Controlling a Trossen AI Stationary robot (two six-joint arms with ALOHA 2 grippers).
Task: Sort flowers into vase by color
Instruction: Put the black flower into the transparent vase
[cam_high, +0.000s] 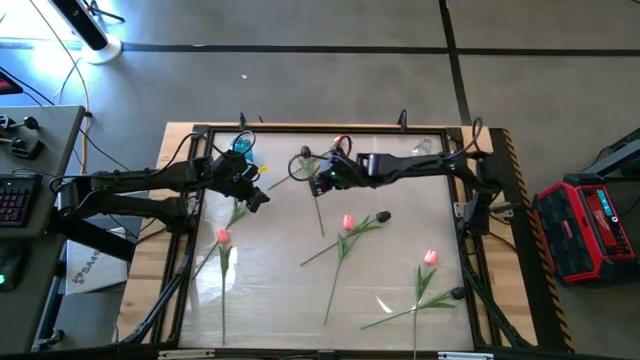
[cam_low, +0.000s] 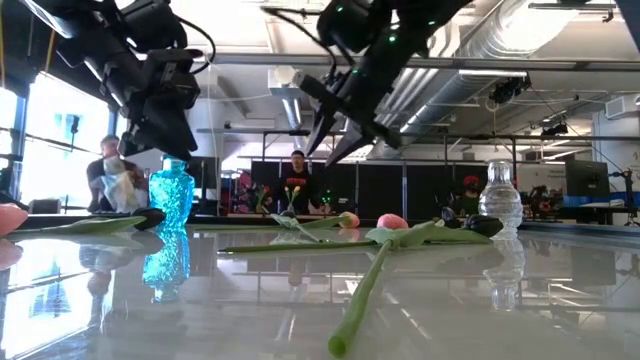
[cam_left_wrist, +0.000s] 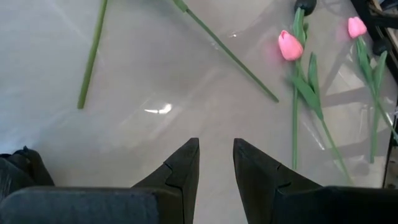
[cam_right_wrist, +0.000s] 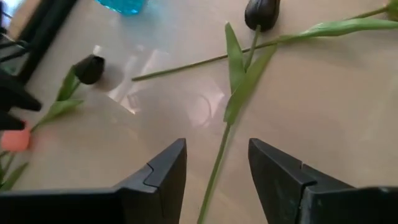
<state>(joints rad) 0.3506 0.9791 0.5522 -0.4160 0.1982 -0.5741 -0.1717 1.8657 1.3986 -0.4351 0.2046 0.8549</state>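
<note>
Right fingers: your right gripper (cam_right_wrist: 214, 171) has its two dark fingers apart, with a gap between them. Nothing is in the gap.
Stem under them: a thin green stem (cam_right_wrist: 214, 171) lies on the table right below that gap. It leads up to a near-black tulip (cam_right_wrist: 262, 12).
How to grab: I think you go for this dark flower next. Come straight down so one finger sits on each side of the stem. Squeeze the bare stem, not the leaf (cam_right_wrist: 239, 74).
Left fingers: your left gripper (cam_left_wrist: 216, 168) has its fingers only a little apart. It holds nothing and hangs over bare table.
Left arm: it waits near the back left of the table (cam_high: 400, 310), close to the blue vase (cam_high: 243, 146).
Vases: the blue vase stands at the back left. A clear vase (cam_low: 499, 208) stands at the back right. Both look empty in the low view.
Other flowers: pink tulips (cam_high: 223, 236) lie flat on the left, in the middle (cam_high: 347, 222) and on the right (cam_high: 430, 257). Another near-black one (cam_high: 383, 216) lies just beside the middle pink one.
Watch out: the stems are thin and may slip. Two stems cross near your right fingers, so pick only one.
How far along: no flower is in a vase yet, so you are near the start.
</note>
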